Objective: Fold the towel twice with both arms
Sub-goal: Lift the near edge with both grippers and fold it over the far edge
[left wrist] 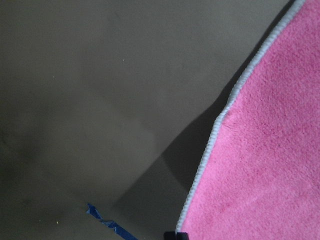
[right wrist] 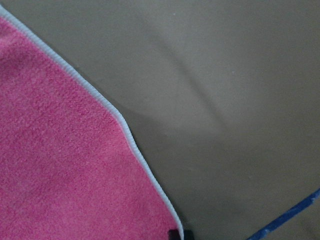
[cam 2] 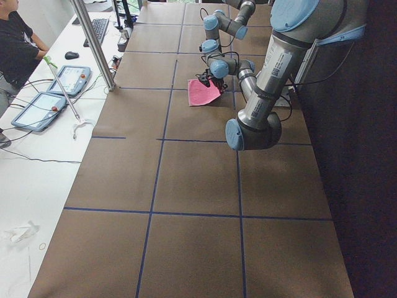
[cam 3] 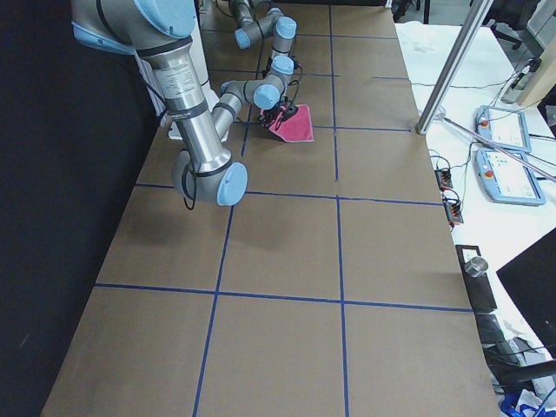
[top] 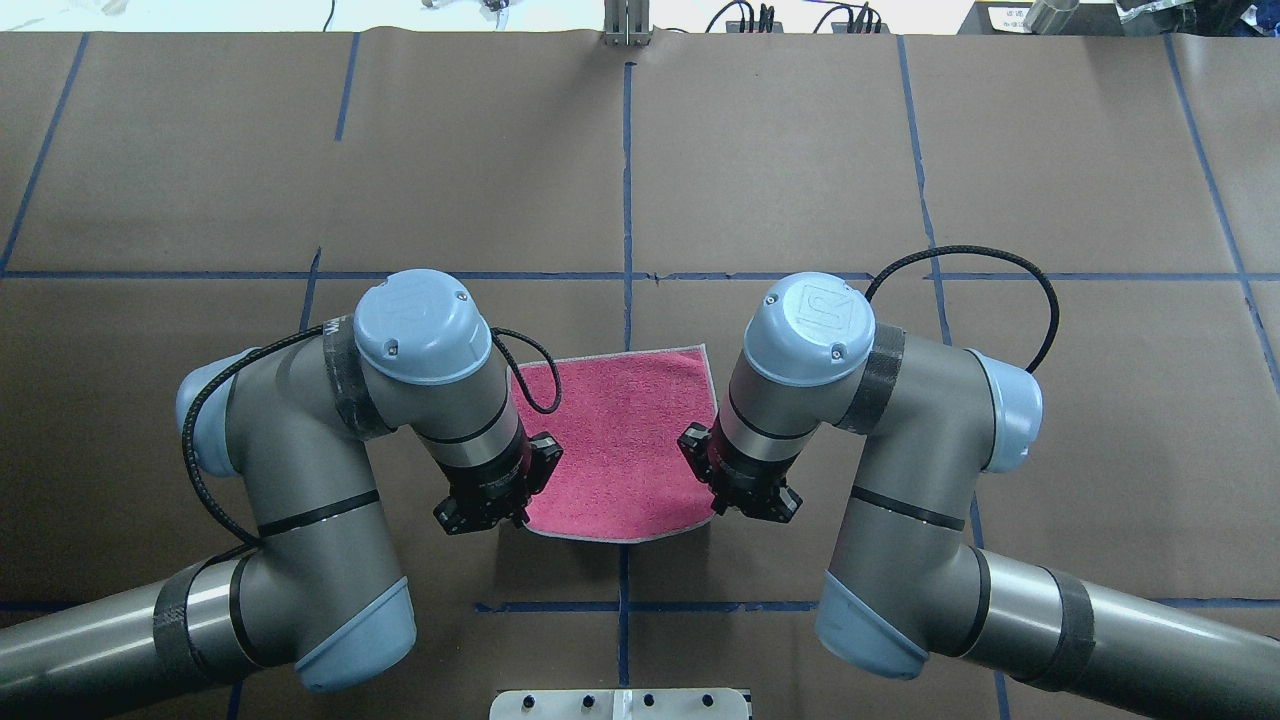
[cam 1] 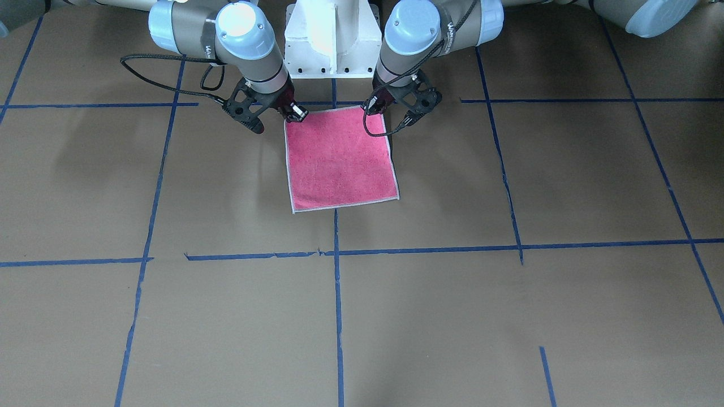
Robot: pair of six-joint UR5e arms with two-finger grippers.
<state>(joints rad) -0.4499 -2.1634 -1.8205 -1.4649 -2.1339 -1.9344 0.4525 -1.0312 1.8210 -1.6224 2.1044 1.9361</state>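
The towel [cam 1: 339,164] lies pink-red face up near the robot's base, its whitish hem showing all round; it also shows in the overhead view [top: 620,440]. My left gripper [cam 1: 378,108] is shut on the towel's near corner on my left side [top: 510,520]. My right gripper [cam 1: 295,114] is shut on the other near corner [top: 715,505]. The near edge is lifted slightly off the table and casts a shadow, while the far edge rests flat. Both wrist views show the hem running up to the fingertips: the left wrist view [left wrist: 270,165] and the right wrist view [right wrist: 60,165].
The white pedestal block [cam 1: 332,39] stands just behind the towel between the arms. Brown paper with blue tape lines [cam 1: 337,294] covers the table. Beyond the table's far side a person [cam 2: 15,43] sits by tablets and a metal pole [cam 2: 93,43].
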